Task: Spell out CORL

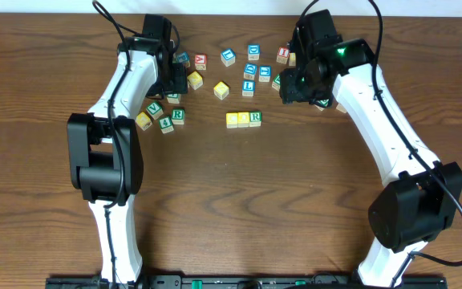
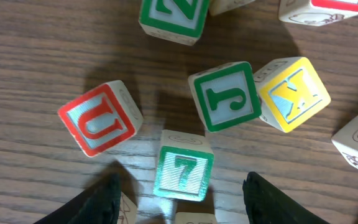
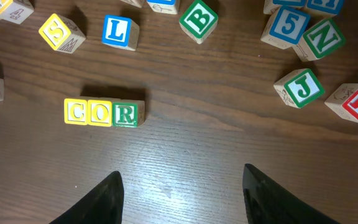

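Note:
A row of blocks reads C (image 3: 76,112), O (image 3: 100,112), R (image 3: 126,114); it lies mid-table in the overhead view (image 1: 243,119). A blue L block (image 3: 118,31) lies loose beyond the row, also in the overhead view (image 1: 249,86). My right gripper (image 3: 182,193) is open and empty over bare wood, right of the row (image 1: 295,84). My left gripper (image 2: 182,205) is open among the back-left blocks (image 1: 173,80), with a green 7 block (image 2: 183,173) lying between its fingers, untouched.
Near the left gripper lie a red U (image 2: 98,119), a green J (image 2: 225,96) and a yellow block (image 2: 293,93). Near the right lie a yellow S (image 3: 61,31), green B (image 3: 199,18), blue 5 (image 3: 286,25), green N (image 3: 322,37) and another J (image 3: 300,87).

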Tool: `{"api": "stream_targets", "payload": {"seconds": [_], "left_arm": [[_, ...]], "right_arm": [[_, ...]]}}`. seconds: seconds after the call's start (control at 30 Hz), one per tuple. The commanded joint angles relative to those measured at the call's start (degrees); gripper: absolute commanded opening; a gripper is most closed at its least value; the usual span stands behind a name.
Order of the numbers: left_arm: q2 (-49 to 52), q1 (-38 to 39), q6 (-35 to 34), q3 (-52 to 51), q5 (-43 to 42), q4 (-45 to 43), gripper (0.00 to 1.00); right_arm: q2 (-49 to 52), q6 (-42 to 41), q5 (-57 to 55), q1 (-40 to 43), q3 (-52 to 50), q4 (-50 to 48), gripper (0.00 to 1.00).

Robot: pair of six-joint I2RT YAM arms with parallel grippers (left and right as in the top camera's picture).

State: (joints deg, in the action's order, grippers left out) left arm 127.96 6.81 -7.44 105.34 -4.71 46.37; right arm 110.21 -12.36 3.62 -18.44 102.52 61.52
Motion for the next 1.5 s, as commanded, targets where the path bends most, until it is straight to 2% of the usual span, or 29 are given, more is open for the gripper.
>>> {"api": "stream_targets", "payload": {"seconds": [0.0,1.07,1.47], "left_arm": [[2.2,-0.1,0.3,-0.2,2.0,0.0,0.63],[2.7,0.3,0.3,0.1,0.7,-1.0,0.63],[1.1,0.3,0.3,0.4,0.7,1.4,0.63]], "right_arm": [[0.0,0.7,-0.3,0.0,-0.4,0.0,0.56],[0.2,0.9,-0.7,0.0,-0.4,-1.1,0.57],[0.2,2.2,-0.7,0.0,-0.4,-1.6,0.57]]}}
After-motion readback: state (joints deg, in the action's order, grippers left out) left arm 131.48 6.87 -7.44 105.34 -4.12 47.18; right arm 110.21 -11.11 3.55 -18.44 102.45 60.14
